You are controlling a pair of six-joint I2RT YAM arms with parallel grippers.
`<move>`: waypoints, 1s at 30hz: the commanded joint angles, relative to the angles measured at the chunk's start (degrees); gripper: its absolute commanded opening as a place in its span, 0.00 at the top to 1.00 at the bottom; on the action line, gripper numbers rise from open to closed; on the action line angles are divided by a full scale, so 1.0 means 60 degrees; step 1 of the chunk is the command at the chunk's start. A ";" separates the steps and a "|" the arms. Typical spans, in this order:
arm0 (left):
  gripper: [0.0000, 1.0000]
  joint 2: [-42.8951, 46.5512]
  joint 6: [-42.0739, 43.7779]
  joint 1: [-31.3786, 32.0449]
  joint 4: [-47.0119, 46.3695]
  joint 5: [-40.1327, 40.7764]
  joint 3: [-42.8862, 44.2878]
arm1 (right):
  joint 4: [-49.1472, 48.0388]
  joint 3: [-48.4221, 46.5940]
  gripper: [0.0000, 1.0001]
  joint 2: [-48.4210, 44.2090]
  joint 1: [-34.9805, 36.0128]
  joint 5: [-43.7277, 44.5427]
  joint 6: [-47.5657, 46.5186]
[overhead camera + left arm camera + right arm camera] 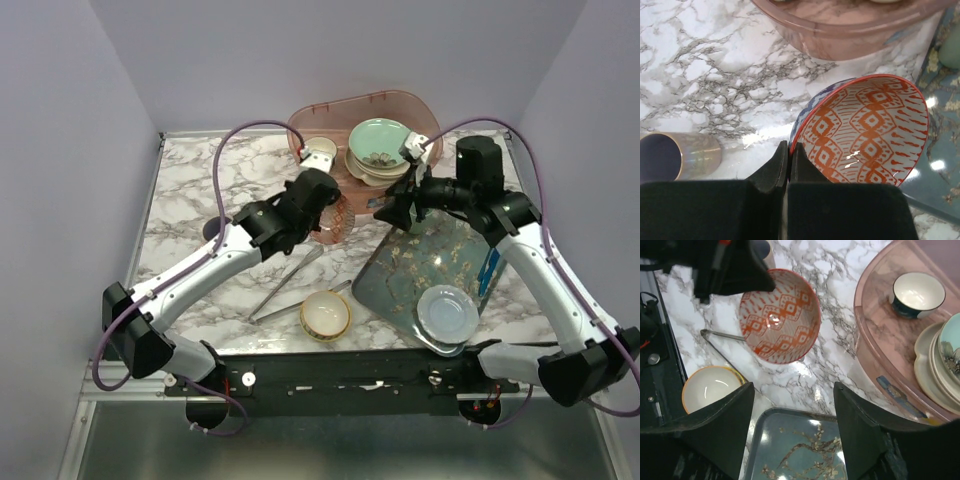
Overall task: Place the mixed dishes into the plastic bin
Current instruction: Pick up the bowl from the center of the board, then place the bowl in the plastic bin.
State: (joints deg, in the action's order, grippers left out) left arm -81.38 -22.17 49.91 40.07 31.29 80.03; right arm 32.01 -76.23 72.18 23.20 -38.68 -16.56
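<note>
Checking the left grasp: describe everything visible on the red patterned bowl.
The red bowl is small, ceramic by its glossy look: white inside with orange-red diamond bands, red rim, blue pattern outside. It is tilted steeply over the marble table, just short of the pink bin. The left end effector is shut on its rim.

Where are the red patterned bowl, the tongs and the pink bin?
red patterned bowl (865,135), left wrist view, inner wall
tongs (720,335), right wrist view, metal arm
pink bin (855,42), left wrist view, outer wall

Plain lilac-grey walls (60,150) on three sides — white, grey-veined marble tabletop (190,180), overhead light glinting off it
</note>
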 commanded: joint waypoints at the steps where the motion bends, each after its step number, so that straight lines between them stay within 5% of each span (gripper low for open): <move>1: 1.00 0.0366 0.0078 -0.1065 -0.1214 -0.1534 0.0693 | -0.0528 0.0515 0.27 -0.0809 -0.0672 -0.1477 0.0049; 13: 1.00 -0.2254 -0.0639 -0.3628 -0.1786 -0.3617 0.4280 | -0.1775 0.1967 0.27 -0.1600 -0.1040 -0.2811 0.0503; 25: 1.00 -0.5682 -0.1050 -0.4056 -0.0879 -0.3589 0.8702 | -0.1980 0.2216 0.27 -0.1674 -0.1069 -0.3090 0.0562; 30: 1.00 -0.6562 -0.1167 -0.4173 -0.0673 -0.3384 0.9484 | -0.1980 0.2231 0.26 -0.1689 -0.1069 -0.2988 0.0489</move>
State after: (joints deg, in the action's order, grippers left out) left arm -118.72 -27.62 25.82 36.01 10.61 132.53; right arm 21.74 -63.24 63.13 17.12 -55.42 -13.54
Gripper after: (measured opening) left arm 0.020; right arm 0.733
